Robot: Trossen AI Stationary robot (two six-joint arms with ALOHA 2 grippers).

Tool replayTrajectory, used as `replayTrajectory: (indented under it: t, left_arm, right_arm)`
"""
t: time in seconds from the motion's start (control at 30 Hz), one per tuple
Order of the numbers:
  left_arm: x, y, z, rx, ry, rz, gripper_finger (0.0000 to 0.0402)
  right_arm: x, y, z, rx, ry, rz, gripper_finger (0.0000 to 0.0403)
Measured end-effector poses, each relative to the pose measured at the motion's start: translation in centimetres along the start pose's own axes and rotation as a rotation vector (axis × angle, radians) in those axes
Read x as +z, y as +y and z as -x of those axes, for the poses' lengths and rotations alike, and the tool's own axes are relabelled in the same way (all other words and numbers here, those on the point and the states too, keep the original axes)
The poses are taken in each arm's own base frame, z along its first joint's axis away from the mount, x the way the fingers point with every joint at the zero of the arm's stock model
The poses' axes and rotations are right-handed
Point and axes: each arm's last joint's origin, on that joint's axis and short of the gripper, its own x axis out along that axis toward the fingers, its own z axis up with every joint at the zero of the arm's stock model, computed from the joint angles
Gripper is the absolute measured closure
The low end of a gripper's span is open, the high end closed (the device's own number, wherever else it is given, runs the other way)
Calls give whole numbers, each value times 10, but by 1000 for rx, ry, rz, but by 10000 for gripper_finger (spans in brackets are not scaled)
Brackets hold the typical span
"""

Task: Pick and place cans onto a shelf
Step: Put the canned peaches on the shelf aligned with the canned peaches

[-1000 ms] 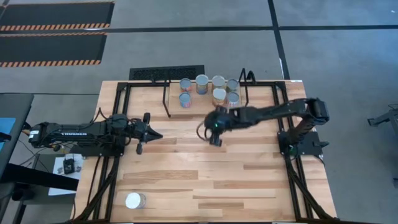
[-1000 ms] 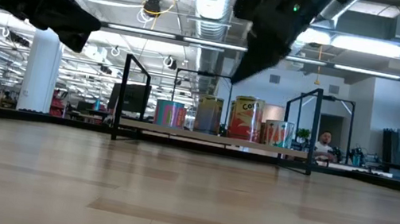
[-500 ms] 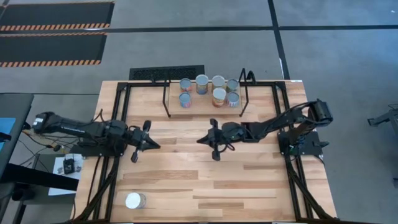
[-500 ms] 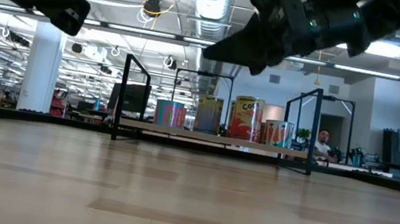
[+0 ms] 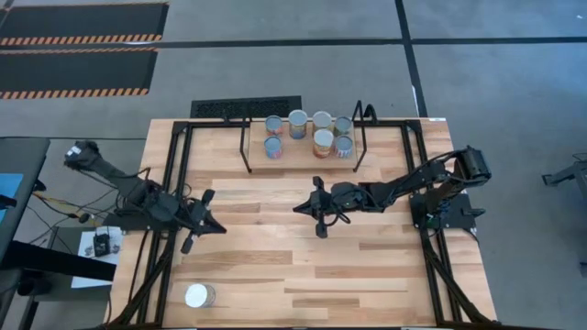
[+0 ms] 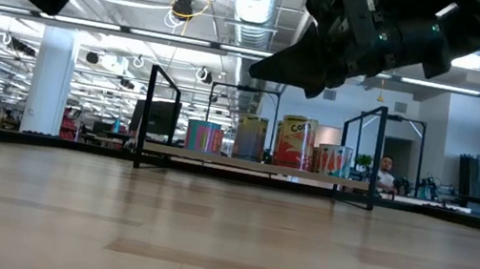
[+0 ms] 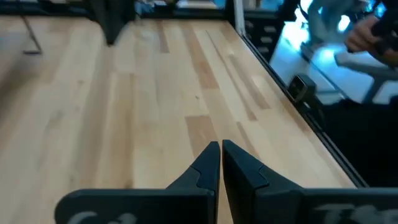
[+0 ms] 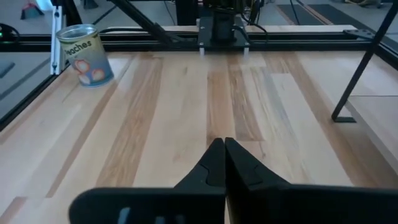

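Observation:
Several cans [image 5: 312, 133] stand upright on the light-wood shelf [image 5: 303, 159] at the table's far middle; they also show in the low view [image 6: 295, 143]. One white-topped can [image 5: 197, 295] with a peach label stands on its base near the table's near left corner; it also shows in the right wrist view [image 8: 86, 55]. My right gripper [image 5: 298, 207] is shut and empty over the table's middle, pointing left, on the near side of the shelf. My left gripper [image 5: 222, 229] is shut and empty at the table's left, on the far side of the lone can.
Black rod uprights [image 5: 248, 147] stand at each end of the shelf. Black frame rails [image 5: 174, 174] run along the table's left and right sides. Bare wood [image 5: 303, 266] lies between the grippers and the near edge. A person [image 6: 387, 169] sits far behind the table.
My right gripper has moved from beside the shelf toward the near edge and a little left, and has tipped from pointing down to nearly level. My left gripper has moved toward the table's near edge and turned to point near-right. Both stay shut. No can has moved.

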Motion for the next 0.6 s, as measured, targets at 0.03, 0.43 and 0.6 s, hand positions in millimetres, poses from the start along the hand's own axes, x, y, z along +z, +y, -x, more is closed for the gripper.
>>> replayTrajectory:
  t: [0.03, 0.43, 0.6]
  left_arm:
    - [3, -4, 0, -9, 17, 1, 395]
    - [36, -65, -22, -17, 396, 20, 395]
    - [40, -107, -25, -28, 581, -23, 395]
  right_arm:
    - [0, 0, 0, 0, 0, 2, 395]
    - [-1, 0, 0, -6, 8, 7, 394]
    - [-2, 0, 0, -25, 19, 9, 391]
